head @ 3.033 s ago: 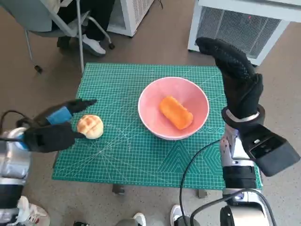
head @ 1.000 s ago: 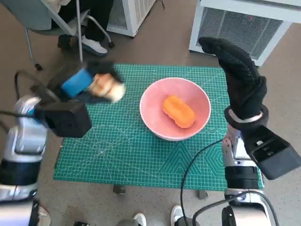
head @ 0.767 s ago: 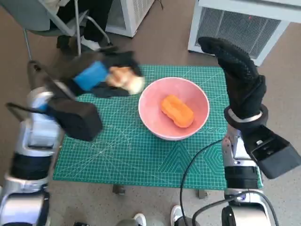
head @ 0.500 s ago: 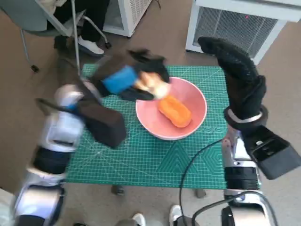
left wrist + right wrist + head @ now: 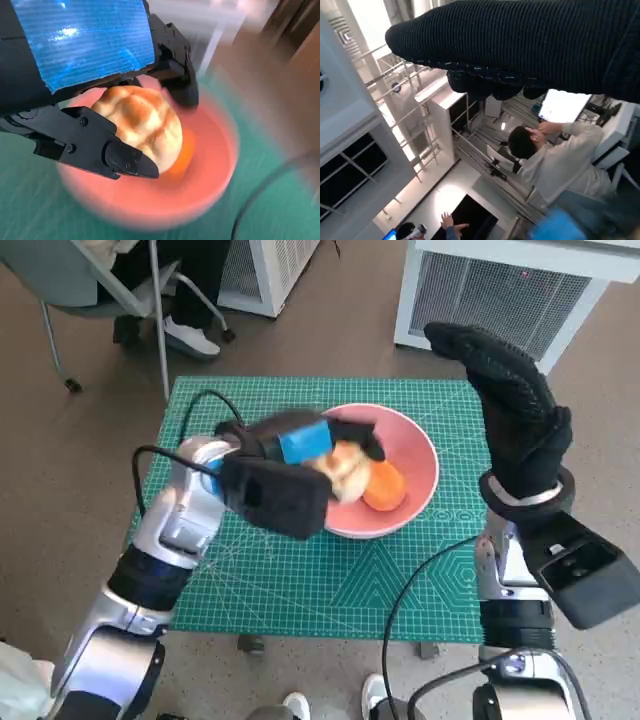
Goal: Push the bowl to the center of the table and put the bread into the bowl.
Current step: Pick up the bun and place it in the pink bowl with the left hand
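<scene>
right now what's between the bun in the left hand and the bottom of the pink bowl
An orange bread piece lies in the bowl, under and beside the bun held by the left hand; head view shows it.

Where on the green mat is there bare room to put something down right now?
The near strip of the green mat, between the pink bowl and the robot's edge, is bare. So is the far left corner beside the bowl. It is crowded at the bowl: the left hand holds the bread over it, beside an orange piece.
</scene>
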`<state>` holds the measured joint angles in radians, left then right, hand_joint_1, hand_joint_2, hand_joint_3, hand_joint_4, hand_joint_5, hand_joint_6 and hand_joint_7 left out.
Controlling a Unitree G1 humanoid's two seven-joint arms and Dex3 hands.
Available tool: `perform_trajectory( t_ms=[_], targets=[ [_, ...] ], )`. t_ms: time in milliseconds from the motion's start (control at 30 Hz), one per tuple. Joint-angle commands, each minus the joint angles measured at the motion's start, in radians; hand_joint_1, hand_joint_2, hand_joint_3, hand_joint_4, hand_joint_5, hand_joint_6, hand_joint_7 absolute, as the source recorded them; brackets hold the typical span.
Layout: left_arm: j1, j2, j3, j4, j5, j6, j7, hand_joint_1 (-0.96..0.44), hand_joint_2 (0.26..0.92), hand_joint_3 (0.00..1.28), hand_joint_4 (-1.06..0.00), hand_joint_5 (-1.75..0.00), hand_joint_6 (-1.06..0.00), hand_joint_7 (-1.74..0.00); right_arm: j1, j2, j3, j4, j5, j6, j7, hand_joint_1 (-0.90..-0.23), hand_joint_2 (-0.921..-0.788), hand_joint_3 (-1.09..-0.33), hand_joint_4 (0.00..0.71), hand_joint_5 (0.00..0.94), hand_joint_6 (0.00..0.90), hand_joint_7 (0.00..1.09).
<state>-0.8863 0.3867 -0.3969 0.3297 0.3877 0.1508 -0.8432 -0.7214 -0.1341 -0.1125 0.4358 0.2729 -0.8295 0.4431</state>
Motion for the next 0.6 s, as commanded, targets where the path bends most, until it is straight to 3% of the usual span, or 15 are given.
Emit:
perform_trajectory(
  t_ms=[33,367,600],
  targets=[
    [-0.013,0.001,0.028,-0.060,-0.043,0.023,-0.023,-0.33,0.875,0.04,-0.05,-0.01,-0.15,-0.14,0.031,-0.003,-0.002,-0.007,-0.004,0.020,-0.009,-0.583,-0.921,-0.842,-0.001,0.431,-0.001,0.54],
    [0.101,-0.026,0.187,-0.073,-0.202,-0.219,0.158,-0.35,0.903,0.02,-0.13,-0.02,-0.22,-0.10,0.022,-0.002,-0.003,0.001,-0.016,0.017,-0.024,-0.573,-0.921,-0.836,-0.001,0.434,-0.001,0.54],
    [0.169,-0.077,0.318,-0.072,-0.308,-0.426,0.325,-0.44,0.917,0.07,-0.23,-0.02,-0.29,-0.10,0.010,-0.002,-0.008,0.001,-0.002,0.020,-0.028,-0.542,-0.921,-0.833,-0.001,0.438,-0.001,0.54]
  ],
)
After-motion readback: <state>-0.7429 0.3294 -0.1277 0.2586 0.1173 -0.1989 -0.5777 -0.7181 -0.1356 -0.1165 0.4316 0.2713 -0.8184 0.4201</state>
